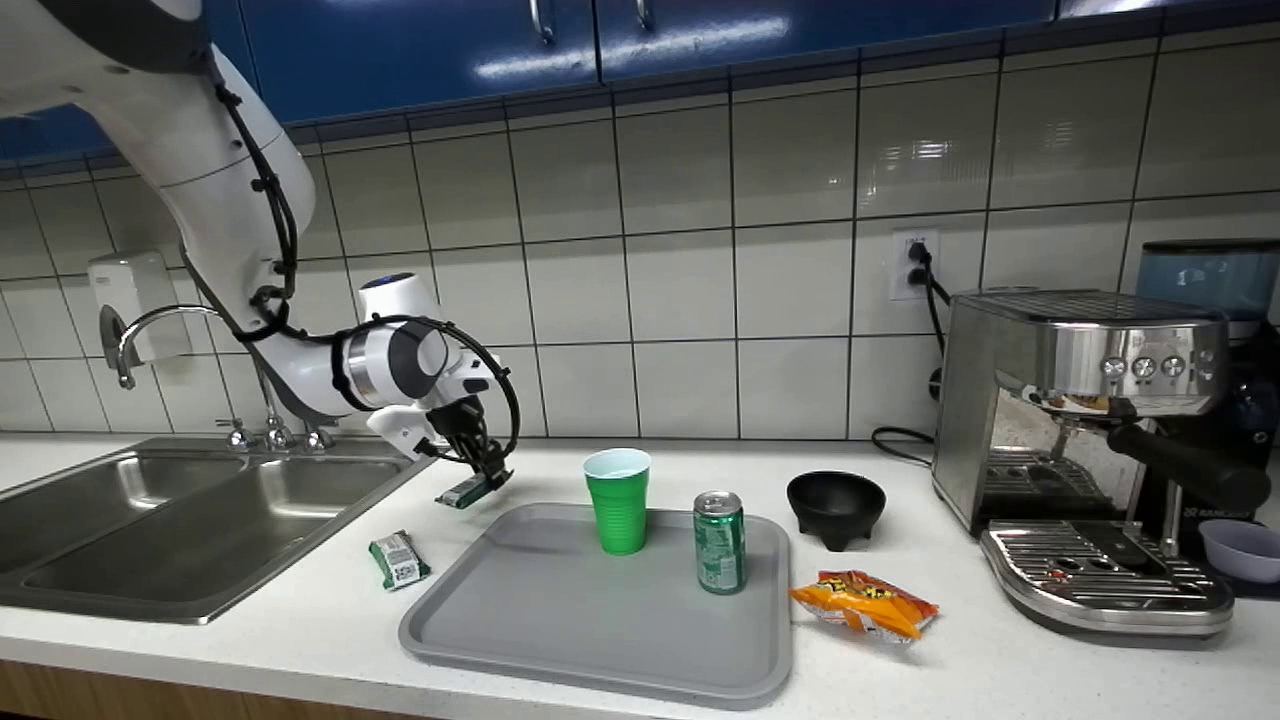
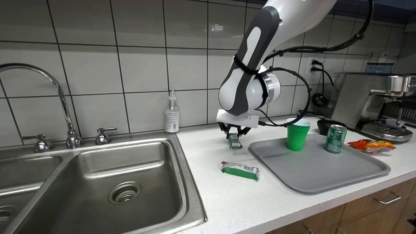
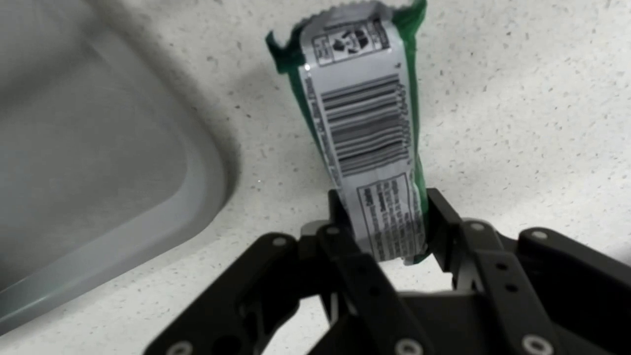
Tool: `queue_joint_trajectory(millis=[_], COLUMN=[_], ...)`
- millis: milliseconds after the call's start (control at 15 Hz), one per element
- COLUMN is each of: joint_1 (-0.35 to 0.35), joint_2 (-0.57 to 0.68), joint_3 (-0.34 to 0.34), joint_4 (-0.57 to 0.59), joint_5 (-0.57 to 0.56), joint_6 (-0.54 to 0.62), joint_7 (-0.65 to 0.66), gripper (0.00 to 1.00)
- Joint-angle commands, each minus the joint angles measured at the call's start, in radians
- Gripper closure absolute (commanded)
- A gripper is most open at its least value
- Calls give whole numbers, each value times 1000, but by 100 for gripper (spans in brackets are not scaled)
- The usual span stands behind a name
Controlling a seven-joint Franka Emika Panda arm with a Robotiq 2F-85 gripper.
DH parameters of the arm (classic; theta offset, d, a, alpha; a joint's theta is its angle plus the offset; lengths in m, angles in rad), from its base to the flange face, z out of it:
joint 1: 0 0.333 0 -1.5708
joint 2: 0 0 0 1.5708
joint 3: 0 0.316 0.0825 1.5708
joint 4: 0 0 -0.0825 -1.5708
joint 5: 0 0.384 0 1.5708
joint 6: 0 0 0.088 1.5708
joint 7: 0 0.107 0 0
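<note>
A kitchen: a steel sink (image 2: 152, 182) with a tap (image 2: 73, 138), blue cupboards (image 1: 420, 50) over a tiled wall (image 1: 680, 285), and a coffee machine (image 1: 1060, 410) on the long white counter (image 1: 300, 620)

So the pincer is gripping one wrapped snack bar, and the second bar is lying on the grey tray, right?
Not quite: the second bar lies on the counter, between the sink and the grey tray, as both exterior views show. The pincer is indeed gripping one wrapped snack bar.

Steel double sink (image 2: 81, 195), pump bottle (image 2: 171, 117) beside it, black bowl (image 1: 836, 510), orange snack bag (image 1: 865, 603), silver espresso machine (image 1: 1050, 450)
</note>
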Motion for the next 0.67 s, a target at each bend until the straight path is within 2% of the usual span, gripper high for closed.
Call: queue_joint_trajectory(millis=[0, 600], joint_1=[37, 102], joint_2=[-65, -106], joint_3=[-45, -156], joint_4=[-83, -198], joint_5=[-17, -31], joint_6=[16, 34], joint_7=[44, 105], gripper=[84, 84])
